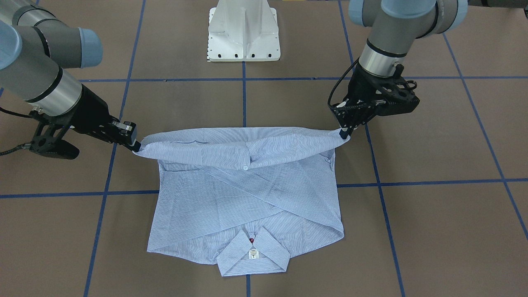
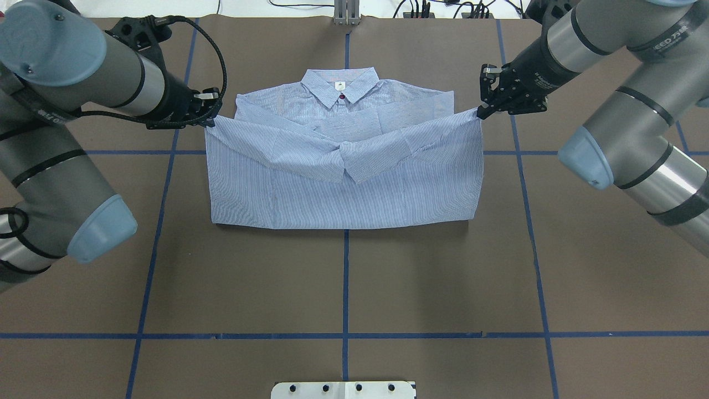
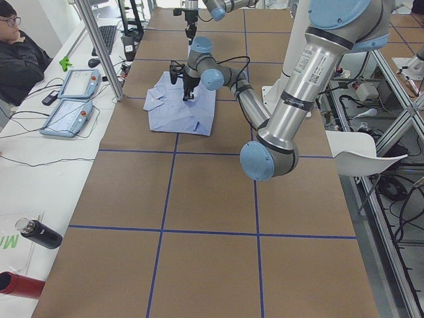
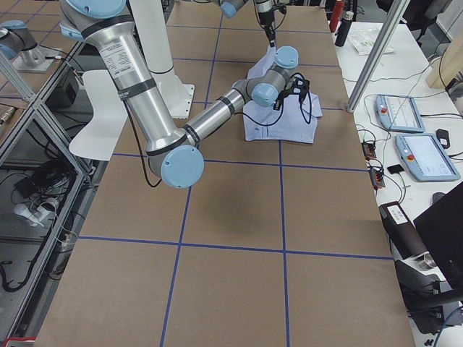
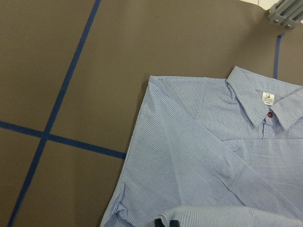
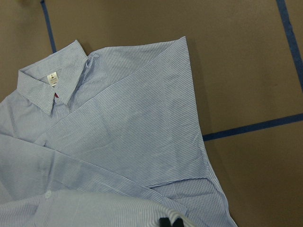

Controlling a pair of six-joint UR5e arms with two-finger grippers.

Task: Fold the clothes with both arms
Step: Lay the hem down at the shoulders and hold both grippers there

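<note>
The light blue-and-white striped shirt (image 1: 247, 194) (image 2: 343, 188) lies on the brown table with its sleeves crossed over the front. Its collar (image 1: 252, 255) (image 2: 339, 88), with a white label, points away from the robot. The hem edge is raised and stretched taut between both arms, doubled back over the body. My left gripper (image 2: 207, 117) (image 1: 344, 133) is shut on one hem corner, and my right gripper (image 2: 481, 113) (image 1: 136, 145) is shut on the other. Both wrist views look down on the shirt (image 5: 203, 156) (image 6: 118, 142), with lifted cloth at their bottom edges.
The white pedestal base (image 1: 244, 31) (image 2: 343, 389) stands at the robot's side of the table. Blue tape lines (image 2: 346, 277) grid the brown surface. Beside the table, a person (image 3: 20, 53) sits at a bench with teach pendants (image 3: 69, 99) and bottles (image 3: 36, 233).
</note>
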